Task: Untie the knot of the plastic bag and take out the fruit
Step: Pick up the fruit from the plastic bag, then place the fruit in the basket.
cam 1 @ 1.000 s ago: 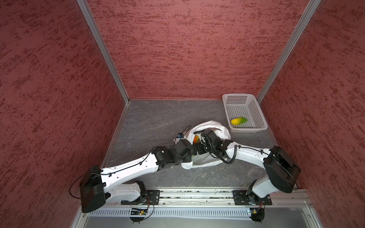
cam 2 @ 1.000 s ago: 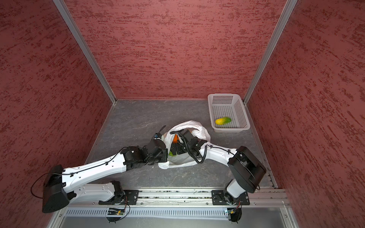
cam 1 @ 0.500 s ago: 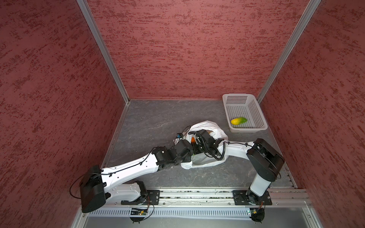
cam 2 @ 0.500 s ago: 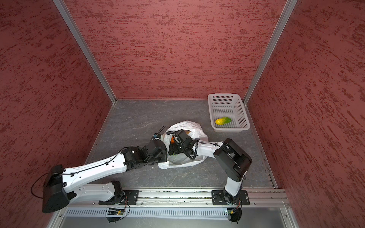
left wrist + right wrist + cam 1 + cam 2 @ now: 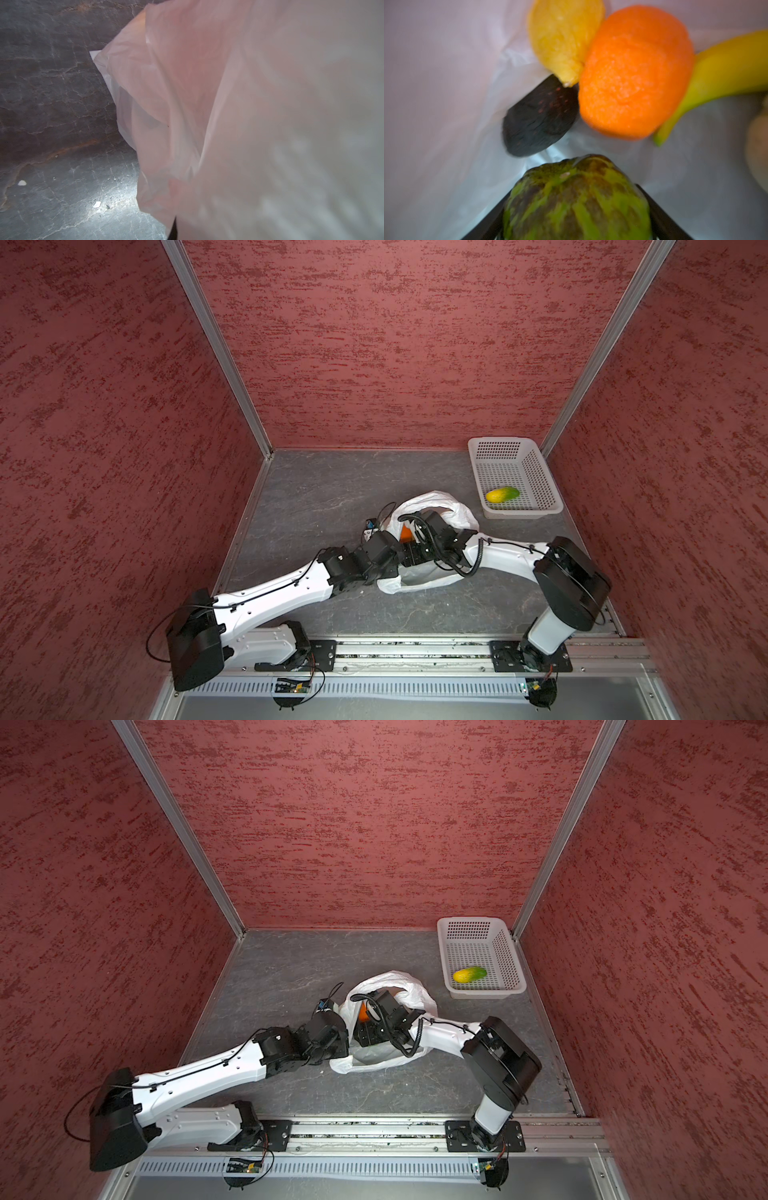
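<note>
Fruit [image 5: 405, 533] sits inside the plastic bag [image 5: 453, 510] on the bench [image 5: 316, 497]. The mottled green fruit [image 5: 577, 199] lies directly between the right fingers [image 5: 660, 214], which look closed against its two flanks; its long axis runs along them, stem end pointing past the tips. Beyond the tips, deeper in, lie the orange [image 5: 635, 74], a lemon [image 5: 564, 37], a banana [image 5: 726, 68] and a dark fruit [image 5: 539, 120], so the likely pull is straight back through the mouth, beside which the left fingers [image 5: 343, 1038] are closed, apparently pinching the film, though the pinch itself is hidden.
</note>
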